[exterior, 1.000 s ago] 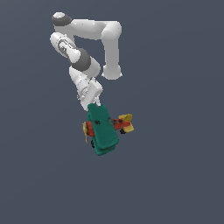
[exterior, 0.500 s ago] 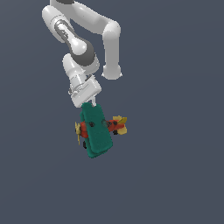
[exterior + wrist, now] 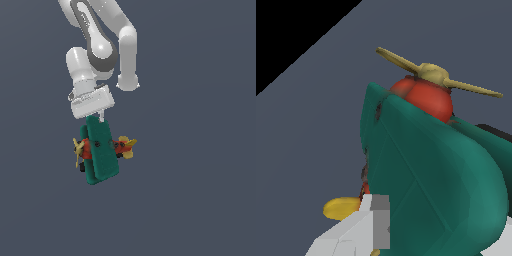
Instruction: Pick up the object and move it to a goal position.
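The toy biplane (image 3: 101,150) has teal-green wings, a red body, a yellow propeller and a yellow tail. It hangs in the air below my gripper (image 3: 98,123), which is shut on it at the wings. The wings hide most of the fingers. In the wrist view the teal wing (image 3: 431,175) fills the picture, with the red nose (image 3: 426,97) and the yellow propeller (image 3: 431,75) beyond it. One grey fingertip (image 3: 375,220) presses against the wing, and the yellow tail (image 3: 343,207) shows beside it. The other finger is partly hidden.
The white arm (image 3: 100,45) reaches down from above in the exterior view. A plain dark grey ground (image 3: 200,200) lies all around and below the plane. No goal marker shows.
The arm has carried the biplane a little toward the exterior view's left and nearer the camera. The grip on the plane has not changed.
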### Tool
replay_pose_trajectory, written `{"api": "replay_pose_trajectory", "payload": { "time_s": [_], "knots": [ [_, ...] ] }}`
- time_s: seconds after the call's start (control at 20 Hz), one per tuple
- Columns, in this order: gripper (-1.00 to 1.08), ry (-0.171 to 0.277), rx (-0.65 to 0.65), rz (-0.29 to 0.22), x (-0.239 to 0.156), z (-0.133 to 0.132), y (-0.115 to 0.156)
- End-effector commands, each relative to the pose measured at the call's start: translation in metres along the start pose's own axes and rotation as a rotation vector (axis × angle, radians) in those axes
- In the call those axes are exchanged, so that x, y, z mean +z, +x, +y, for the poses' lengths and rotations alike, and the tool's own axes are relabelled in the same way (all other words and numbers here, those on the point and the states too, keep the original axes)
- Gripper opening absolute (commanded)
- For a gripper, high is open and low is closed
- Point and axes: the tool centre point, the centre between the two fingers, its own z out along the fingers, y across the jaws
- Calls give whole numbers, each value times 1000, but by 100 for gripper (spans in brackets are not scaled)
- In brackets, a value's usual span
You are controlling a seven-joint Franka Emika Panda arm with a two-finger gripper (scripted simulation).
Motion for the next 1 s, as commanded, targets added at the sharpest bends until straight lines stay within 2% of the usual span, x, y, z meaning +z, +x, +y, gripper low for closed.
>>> {"api": "replay_pose_trajectory", "payload": {
  "time_s": [0.0, 0.95],
  "knots": [
    [-100, -61, -44, -8, -4, 1, 13],
    [-100, -510, -409, -114, -12, -37, 99]
  ]
}}
